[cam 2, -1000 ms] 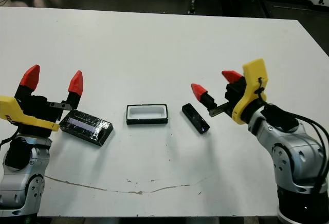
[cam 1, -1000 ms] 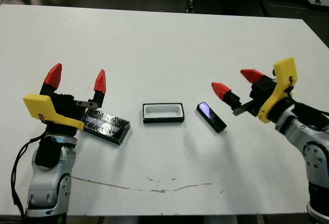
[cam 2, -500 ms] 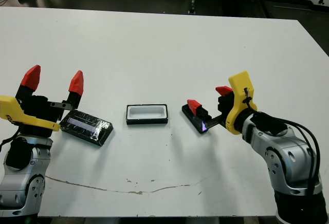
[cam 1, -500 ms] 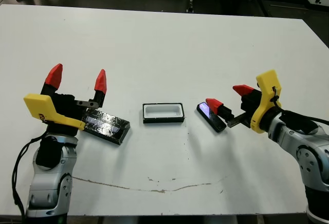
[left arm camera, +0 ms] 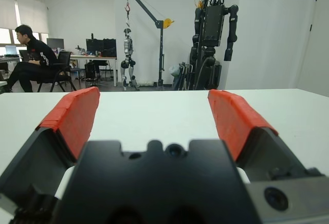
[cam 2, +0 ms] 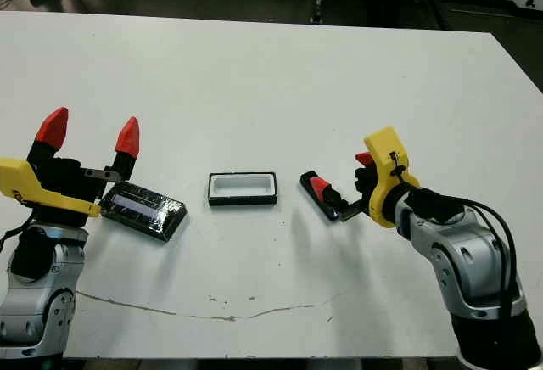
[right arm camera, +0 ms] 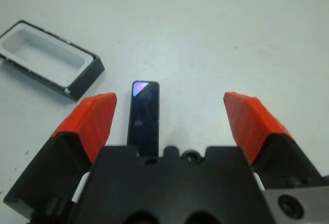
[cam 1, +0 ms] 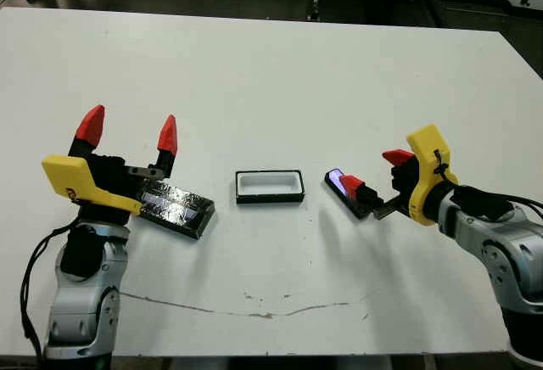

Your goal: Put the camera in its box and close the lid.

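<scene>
From the head camera, the white table (cam 1: 280, 73) carries three things in a row. The box (cam 1: 269, 187) sits in the middle, white inside showing, nothing in it. Just to its right lies the camera (cam 1: 347, 193), flat on the table, angled, purple-blue face up at its far end. Over on the left lies the lid (cam 1: 174, 208), crinkly top up, well apart from the box.

The right gripper (cam 1: 374, 174) is low at the camera, one red finger over the bar's near part and the other out past it on the far side, jaws spread wide with the bar lying between them. No contact can be made out from here. The left gripper (cam 1: 129, 130) is raised above the left end of the lid, red tips pointing up, spread wide and holding nothing.

The left wrist view shows its two red fingers (left arm camera: 74, 116) far apart, with bare table between them. Beyond the table edge is a room with a person (left arm camera: 31, 54) seated at a desk and a dark humanoid robot (left arm camera: 212, 29) hanging upright.

In the right wrist view, the camera (right arm camera: 144, 112) lies lengthwise between the spread fingers (right arm camera: 95, 121), nearer one finger than the other, touching neither. The box (right arm camera: 49, 59) lies just beyond that nearer finger, apart from the bar.
</scene>
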Robot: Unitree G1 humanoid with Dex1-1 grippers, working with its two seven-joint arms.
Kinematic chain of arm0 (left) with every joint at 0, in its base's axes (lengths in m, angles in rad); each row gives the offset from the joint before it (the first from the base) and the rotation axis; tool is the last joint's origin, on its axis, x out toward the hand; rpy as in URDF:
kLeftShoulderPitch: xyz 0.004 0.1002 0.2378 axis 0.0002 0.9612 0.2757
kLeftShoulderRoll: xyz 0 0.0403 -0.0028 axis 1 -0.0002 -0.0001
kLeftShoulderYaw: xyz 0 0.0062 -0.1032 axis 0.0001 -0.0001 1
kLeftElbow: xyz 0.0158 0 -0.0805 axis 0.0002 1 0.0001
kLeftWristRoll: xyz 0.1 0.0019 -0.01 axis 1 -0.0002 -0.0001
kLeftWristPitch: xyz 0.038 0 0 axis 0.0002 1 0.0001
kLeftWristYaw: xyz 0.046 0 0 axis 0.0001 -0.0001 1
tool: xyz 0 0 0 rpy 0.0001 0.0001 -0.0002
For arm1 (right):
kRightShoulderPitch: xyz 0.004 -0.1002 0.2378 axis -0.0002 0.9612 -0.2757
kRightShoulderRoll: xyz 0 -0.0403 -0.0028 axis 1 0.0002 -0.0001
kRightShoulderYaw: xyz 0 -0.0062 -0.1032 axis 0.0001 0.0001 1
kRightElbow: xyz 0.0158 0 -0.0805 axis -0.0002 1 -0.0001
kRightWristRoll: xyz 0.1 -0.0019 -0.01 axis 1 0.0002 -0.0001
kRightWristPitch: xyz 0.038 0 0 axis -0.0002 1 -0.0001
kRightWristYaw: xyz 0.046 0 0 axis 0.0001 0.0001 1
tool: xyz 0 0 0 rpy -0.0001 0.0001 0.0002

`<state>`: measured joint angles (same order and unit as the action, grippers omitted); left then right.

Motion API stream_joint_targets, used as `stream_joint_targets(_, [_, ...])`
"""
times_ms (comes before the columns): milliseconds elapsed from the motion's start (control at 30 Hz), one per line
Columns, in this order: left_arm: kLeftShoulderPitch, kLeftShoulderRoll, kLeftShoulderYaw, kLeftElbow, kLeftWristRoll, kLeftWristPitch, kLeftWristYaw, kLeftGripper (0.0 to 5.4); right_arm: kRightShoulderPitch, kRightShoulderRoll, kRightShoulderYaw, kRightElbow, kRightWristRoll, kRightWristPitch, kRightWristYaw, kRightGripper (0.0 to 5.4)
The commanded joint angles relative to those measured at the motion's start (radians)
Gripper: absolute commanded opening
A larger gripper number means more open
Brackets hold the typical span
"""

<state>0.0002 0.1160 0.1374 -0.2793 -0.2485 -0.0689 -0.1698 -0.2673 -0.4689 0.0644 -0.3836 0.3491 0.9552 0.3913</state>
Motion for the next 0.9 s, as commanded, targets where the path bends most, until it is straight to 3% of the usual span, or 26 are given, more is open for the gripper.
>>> stream_joint_targets(33, [0.011,-0.003,-0.001,0.003,0.007,0.01,0.007,5.39,-0.009,-0.03,0.021,0.014,-0.024,0.006,0.013,5.4])
stream_joint_targets(900, [0.013,-0.01,-0.01,-0.001,-0.001,0.018,0.005,5.39,0.008,-0.041,0.084,0.022,-0.072,0.013,0.06,5.4])
